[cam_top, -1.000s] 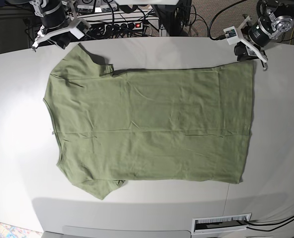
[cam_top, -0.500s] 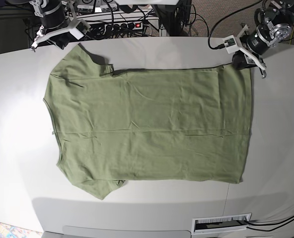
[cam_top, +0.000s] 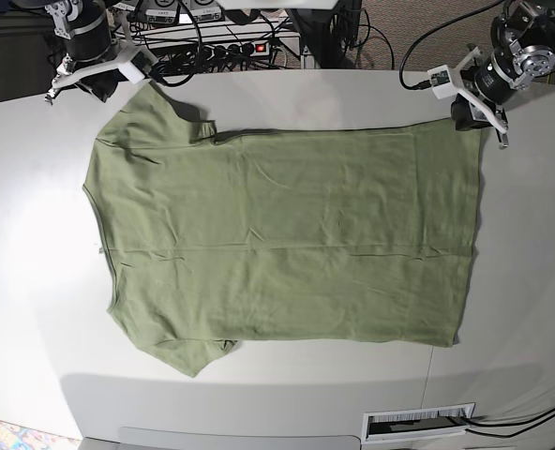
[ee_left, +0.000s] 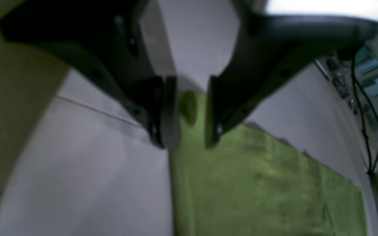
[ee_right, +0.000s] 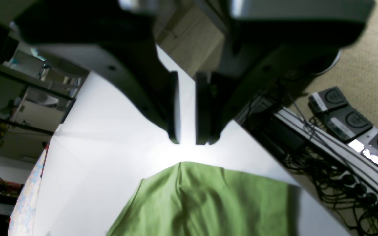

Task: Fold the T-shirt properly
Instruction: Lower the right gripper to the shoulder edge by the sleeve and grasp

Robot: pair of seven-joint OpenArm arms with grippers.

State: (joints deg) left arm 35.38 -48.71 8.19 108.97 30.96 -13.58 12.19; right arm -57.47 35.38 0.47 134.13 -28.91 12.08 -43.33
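The T-shirt [cam_top: 277, 239] lies spread flat on the white surface [cam_top: 521, 244], sideways to the base view, with its collar end and sleeves toward that view's left and its straight hem toward the right. One sleeve points to the far edge of the surface, the other to the near edge, where the fabric bunches a little. The left gripper [cam_top: 484, 114] hangs over the far hem corner; in its wrist view [ee_left: 190, 132] the jaws stand partly apart with the green corner showing between them, and nothing is pinched. The picture is blurred, so I cannot tell whether the tips touch the cloth. The right gripper [cam_top: 82, 82] sits at the far edge of the surface beside the far sleeve, clear of the fabric. From its wrist camera [ee_right: 186, 139] the jaws are nearly together, only a narrow slit between them, empty, with the sleeve's rounded edge lying just below on the bright surface. Cables and a power strip [cam_top: 235, 47] lie behind the surface.
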